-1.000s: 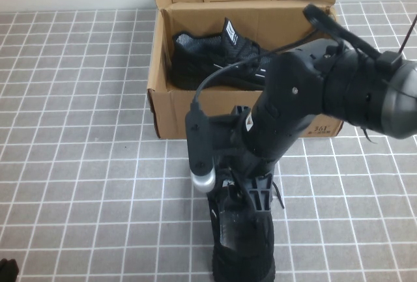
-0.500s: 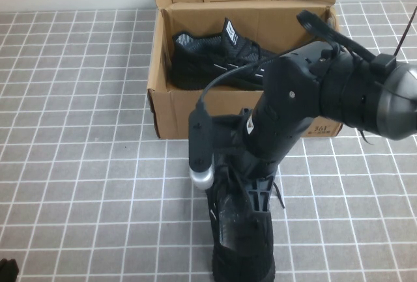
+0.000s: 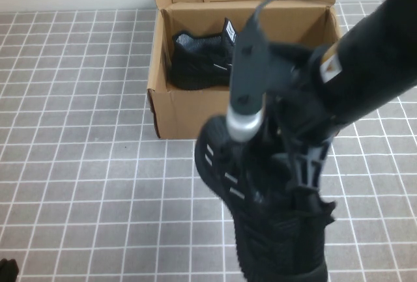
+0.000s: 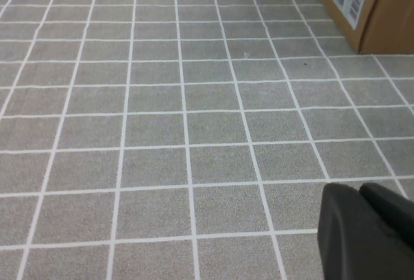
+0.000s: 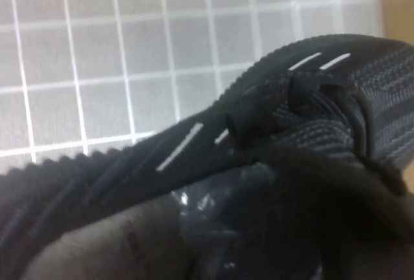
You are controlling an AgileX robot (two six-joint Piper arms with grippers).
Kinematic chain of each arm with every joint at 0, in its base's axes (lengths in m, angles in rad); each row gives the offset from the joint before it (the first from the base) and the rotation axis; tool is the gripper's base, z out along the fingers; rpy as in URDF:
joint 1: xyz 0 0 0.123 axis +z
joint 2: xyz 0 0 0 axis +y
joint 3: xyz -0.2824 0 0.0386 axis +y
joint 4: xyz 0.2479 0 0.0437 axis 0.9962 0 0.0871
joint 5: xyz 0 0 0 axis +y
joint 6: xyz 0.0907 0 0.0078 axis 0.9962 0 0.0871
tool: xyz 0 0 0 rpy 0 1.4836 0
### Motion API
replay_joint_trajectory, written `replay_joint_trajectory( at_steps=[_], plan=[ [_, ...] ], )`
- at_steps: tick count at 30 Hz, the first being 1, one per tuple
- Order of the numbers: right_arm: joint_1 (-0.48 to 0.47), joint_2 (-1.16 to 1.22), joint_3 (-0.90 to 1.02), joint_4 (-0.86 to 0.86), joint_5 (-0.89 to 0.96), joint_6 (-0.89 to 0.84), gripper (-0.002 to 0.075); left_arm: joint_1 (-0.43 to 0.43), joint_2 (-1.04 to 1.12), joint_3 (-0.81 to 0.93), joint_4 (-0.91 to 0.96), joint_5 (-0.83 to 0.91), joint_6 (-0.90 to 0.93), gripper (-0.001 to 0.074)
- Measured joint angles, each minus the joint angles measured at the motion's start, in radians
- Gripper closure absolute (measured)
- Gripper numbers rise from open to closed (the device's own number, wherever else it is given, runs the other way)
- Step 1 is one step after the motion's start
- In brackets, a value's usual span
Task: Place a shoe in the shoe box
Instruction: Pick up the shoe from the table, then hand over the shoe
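While the shoe box [image 3: 195, 109] sits open at the far side of the grey tiled table [image 3: 71, 165], lid flap up, with one sneaker [image 3: 202, 60] already lying inside on its left half, you've got the second shoe [image 3: 260, 204] up in the air just in front of the box's front wall, toe toward the box. It's a black knit sneaker, so treat it as light and floppy: the upper will cave under the fingers and the toe will droop or swing, while the sole is the only stiff part. Honestly the best bite is across the collar or tongue area where the knit is doubled up, and that looks like where your right gripper [image 3: 306, 165] is, closed on the shoe around the lace zone; the right wrist view shows the laces [image 5: 291, 92] bunched right under the camera. Loose laces could snag the box rim, so I'd lift clear of it. Your left gripper [image 4: 362, 235] is parked low over bare tiles near the box's left side; its fingers are shut and empty.
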Motion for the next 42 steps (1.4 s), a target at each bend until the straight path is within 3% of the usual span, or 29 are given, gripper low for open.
replay_joint_trajectory(
  at_steps=[11,29,33,38,42],
  plan=[
    [0.000,-0.035,-0.198,-0.085,0.027,0.002,0.0732,0.000,0.000,0.000,0.000,0.000,0.000,0.0735],
    [0.000,0.051,-0.209,-0.051,0.031,0.002,0.0732,0.000,0.000,0.000,0.012,-0.012,0.000,0.0735],
    [0.000,0.057,-0.209,-0.049,0.031,0.002,0.0732,0.000,0.000,0.002,-0.025,-0.154,-0.047,0.0735],
    [0.000,0.059,-0.209,-0.049,0.033,0.002,0.0732,0.000,0.000,0.002,-0.236,-0.418,-0.155,0.0735],
    [0.000,0.059,-0.209,-0.049,0.033,0.002,0.0732,0.000,0.000,0.002,-0.301,-0.519,-0.187,0.0735]
  ],
)
